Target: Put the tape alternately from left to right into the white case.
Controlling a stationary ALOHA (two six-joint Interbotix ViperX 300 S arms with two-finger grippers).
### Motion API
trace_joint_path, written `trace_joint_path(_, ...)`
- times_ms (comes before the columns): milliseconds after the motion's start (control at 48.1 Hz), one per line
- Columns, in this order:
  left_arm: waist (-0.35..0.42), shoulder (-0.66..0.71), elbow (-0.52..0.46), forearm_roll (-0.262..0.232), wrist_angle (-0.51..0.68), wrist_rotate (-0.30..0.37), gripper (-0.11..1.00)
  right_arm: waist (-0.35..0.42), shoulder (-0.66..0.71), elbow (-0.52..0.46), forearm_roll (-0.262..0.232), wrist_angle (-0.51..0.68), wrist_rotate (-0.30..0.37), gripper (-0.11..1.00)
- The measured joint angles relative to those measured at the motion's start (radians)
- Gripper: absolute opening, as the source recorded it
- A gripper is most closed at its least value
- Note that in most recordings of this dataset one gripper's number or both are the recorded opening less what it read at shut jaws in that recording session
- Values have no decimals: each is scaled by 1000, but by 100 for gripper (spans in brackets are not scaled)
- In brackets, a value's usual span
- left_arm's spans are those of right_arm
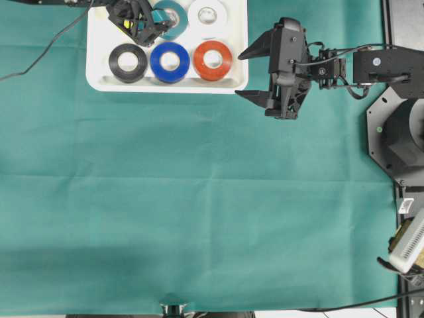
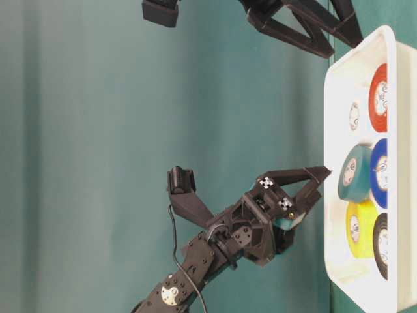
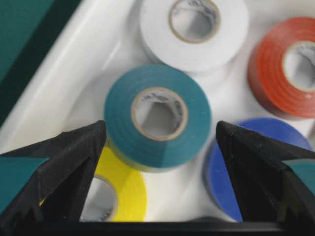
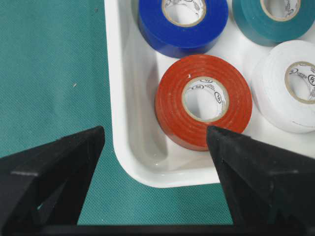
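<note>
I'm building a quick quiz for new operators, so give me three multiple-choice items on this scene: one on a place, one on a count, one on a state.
1. Where does the teal roll lie?
A. on the green cloth
B. in the white case, partly on the yellow roll
C. held by the right gripper

2. How many tape rolls are in the white case?
A. four
B. six
C. eight

3. How do the left gripper's jaws stand?
A. wide open around nothing
B. shut on the teal roll
C. shut on the case rim

Key: 1 B, the left wrist view shows teal overlapping the yellow roll. 2 B, black, blue, red, white, teal and yellow. 3 A, both jaws stand clear of the teal roll.
</note>
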Motion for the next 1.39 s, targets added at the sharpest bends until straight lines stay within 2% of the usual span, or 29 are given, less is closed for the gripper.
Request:
trace_joint_path(686,-204,-169,161,0,0,2,97,0,0,-2,0,0,0,84)
trace_joint_path(1393,-397,-213,259,0,-41,2,96,25,0,3,0,0,0,84)
